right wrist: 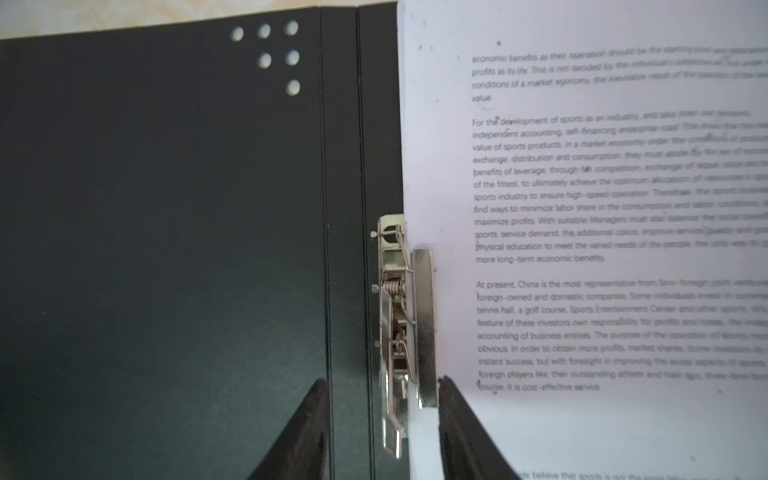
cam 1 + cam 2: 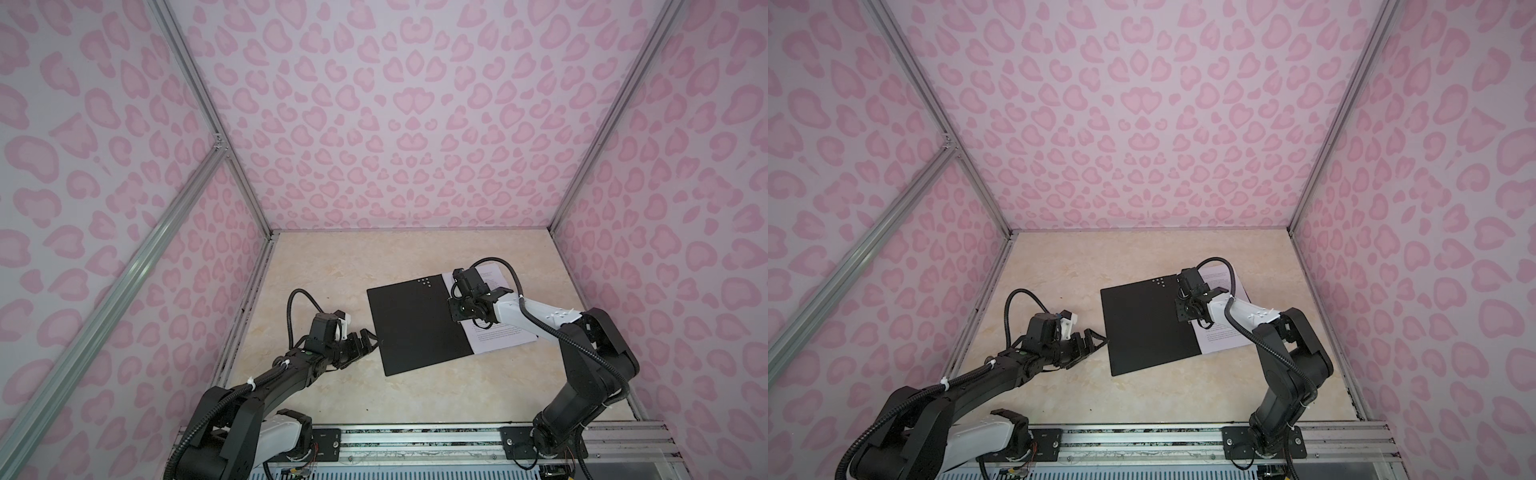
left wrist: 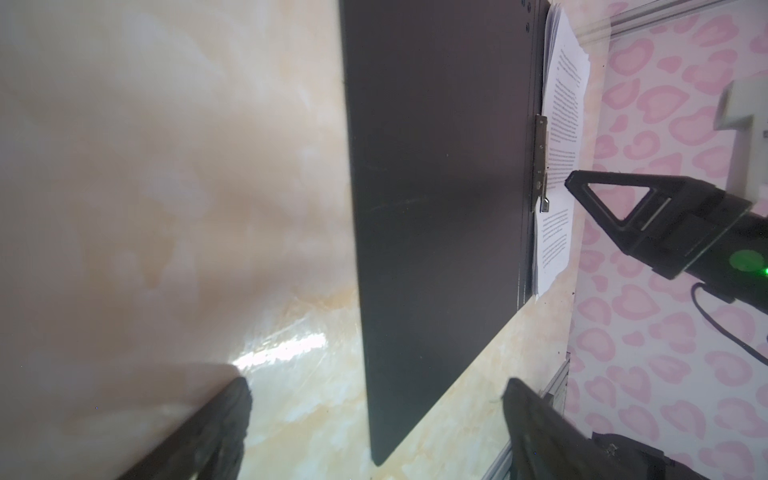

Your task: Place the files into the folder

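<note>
Half the files (image 2: pixel 500 337) under right arm (image 2: pixel 544 316)

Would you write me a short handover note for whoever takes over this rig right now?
Left gripper: open, empty, beside the folder's left edge.
Right gripper: jaws apart, straddling the clip, not gripping it.
Folder: open flat on the table, black inside up.
Files: stacked on its right half, clip's bar over their edge.
Done: files in place.
To do: check the clip is latched, which I cannot tell; close the cover.
</note>
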Controlling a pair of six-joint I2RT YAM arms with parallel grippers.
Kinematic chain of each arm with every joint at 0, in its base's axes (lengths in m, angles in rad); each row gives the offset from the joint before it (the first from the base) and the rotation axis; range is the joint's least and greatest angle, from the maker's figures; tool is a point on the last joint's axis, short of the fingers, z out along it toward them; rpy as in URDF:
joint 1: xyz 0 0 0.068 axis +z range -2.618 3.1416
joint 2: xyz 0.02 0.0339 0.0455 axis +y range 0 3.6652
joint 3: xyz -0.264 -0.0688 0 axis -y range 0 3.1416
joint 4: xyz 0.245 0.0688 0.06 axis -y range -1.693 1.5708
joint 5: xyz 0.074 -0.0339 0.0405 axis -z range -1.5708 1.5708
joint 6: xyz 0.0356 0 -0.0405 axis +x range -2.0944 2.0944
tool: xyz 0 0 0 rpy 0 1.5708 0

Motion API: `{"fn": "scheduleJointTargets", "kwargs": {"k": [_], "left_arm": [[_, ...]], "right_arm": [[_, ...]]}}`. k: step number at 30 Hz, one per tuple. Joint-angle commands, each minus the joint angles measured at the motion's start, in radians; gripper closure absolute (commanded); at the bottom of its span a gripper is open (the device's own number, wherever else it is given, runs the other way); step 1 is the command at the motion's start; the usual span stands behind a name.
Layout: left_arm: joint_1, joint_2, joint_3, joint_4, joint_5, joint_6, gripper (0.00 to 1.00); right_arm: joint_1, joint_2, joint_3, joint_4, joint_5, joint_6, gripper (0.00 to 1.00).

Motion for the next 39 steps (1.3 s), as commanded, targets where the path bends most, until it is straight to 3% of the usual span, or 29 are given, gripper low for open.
{"fn": "scheduleJointTargets", "kwargs": {"k": [1,15,30,39], "left_arm": [[0.002,0.011,-0.004,0.007,0.003,0.004,0.04],[0.001,0.009,-0.019,0.027,0.019,-0.004,0.03],[0.002,-0.041,-0.043,0.021,0.018,-0.022,0.03],[0.001,-0.030,-0.055,0.032,0.019,-0.024,0.04]], "right_arm": [[0.001,0.031,0.010,0.002,-0.009,-0.001,0.62],[0.000,0.125,0.056,-0.013,0.016,0.001,0.80],[0.001,0.195,0.101,-0.060,-0.002,-0.005,0.87],[-0.028,0.131,0.056,-0.007,-0.087,0.024,0.93]]}}
